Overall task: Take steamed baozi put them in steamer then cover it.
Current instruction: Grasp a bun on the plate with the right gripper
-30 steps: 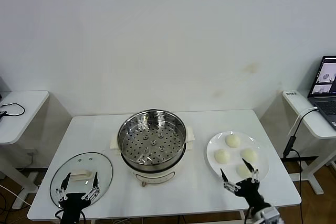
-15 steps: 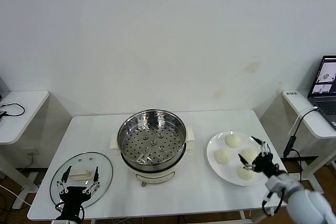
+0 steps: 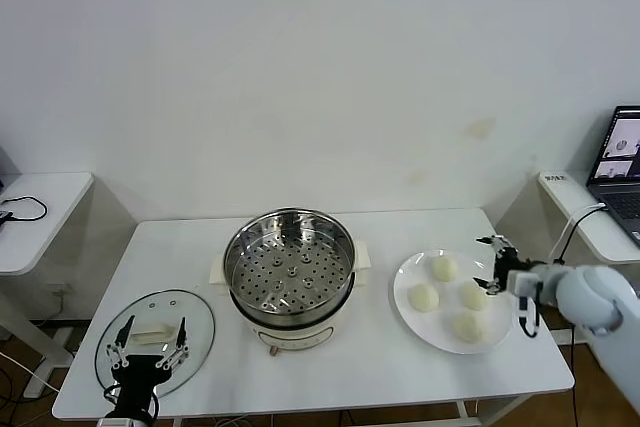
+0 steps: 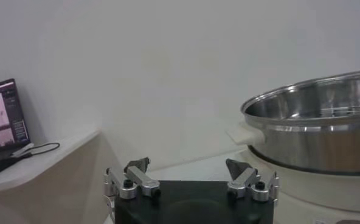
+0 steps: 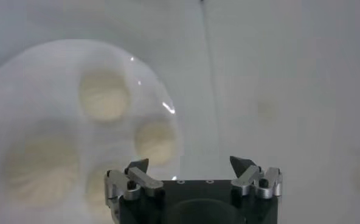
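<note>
Seen from the head: white table [image 3: 380, 347], with the steamer [image 3: 289, 272] at its centre as the landmark.

Hidden or cut off: left gripper [image 3: 148, 345] only partly in frame at the near table edge, left of the steamer, arm below it out of sight. Right arm cut by the frame edge to the right of the steamer. Blurred in the right wrist view, so bun surfaces and plate rim hard to make out there. Only part of the steamer's wall showing in the left wrist view.

Counted: one steamer, steel pot with a holed tray on a white base, uncovered. One glass lid [image 3: 195, 322] with a cream handle, lying flat on the table left of the steamer and nearer the front edge. One white plate [image 3: 405, 282] right of the steamer. Four buns [image 3: 443, 268] on that plate, none in the steamer. Two grippers.

Left gripper poised over the lid's near part, fingers spread apart, gripping nothing; same spread visible from its wrist [image 4: 189, 173].

Right gripper [image 3: 494, 265] at the plate's far right edge, well right of the steamer, beside the buns; fingers apart and bare, also clear from its wrist [image 5: 192, 173].
</note>
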Tool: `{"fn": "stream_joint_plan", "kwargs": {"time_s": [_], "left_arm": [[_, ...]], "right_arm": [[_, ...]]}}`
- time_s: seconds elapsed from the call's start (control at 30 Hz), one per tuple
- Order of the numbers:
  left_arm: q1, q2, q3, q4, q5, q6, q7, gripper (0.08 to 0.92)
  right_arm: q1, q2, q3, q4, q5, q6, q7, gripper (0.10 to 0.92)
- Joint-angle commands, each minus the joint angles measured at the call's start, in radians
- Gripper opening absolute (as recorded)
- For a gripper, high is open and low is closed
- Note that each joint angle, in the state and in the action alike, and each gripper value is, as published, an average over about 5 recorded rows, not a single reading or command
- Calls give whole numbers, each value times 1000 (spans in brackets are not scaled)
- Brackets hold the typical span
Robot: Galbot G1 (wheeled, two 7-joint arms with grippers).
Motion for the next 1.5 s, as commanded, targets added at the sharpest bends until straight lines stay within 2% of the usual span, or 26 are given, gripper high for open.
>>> {"fn": "stream_joint_plan", "kwargs": {"time_s": [0.03, 0.5, 1.1, 1.3, 1.5], "left_arm": [[-3, 2, -4, 1, 3, 3, 1, 823], [-16, 6, -15, 7, 6, 2, 12, 823], [-12, 8, -16, 10, 8, 1, 18, 823], [-10, 6, -14, 7, 11, 0, 19, 823], [-8, 6, -13, 5, 12, 0, 19, 823]], "right_arm": [[392, 11, -382, -221, 26, 0, -158, 823], [514, 236, -545, -455, 6, 26, -190, 823], [472, 279, -537, -507, -16, 12, -180, 813], [461, 286, -528, -514, -15, 9, -170, 758], [457, 291, -525, -518, -12, 7, -166, 655]]}}
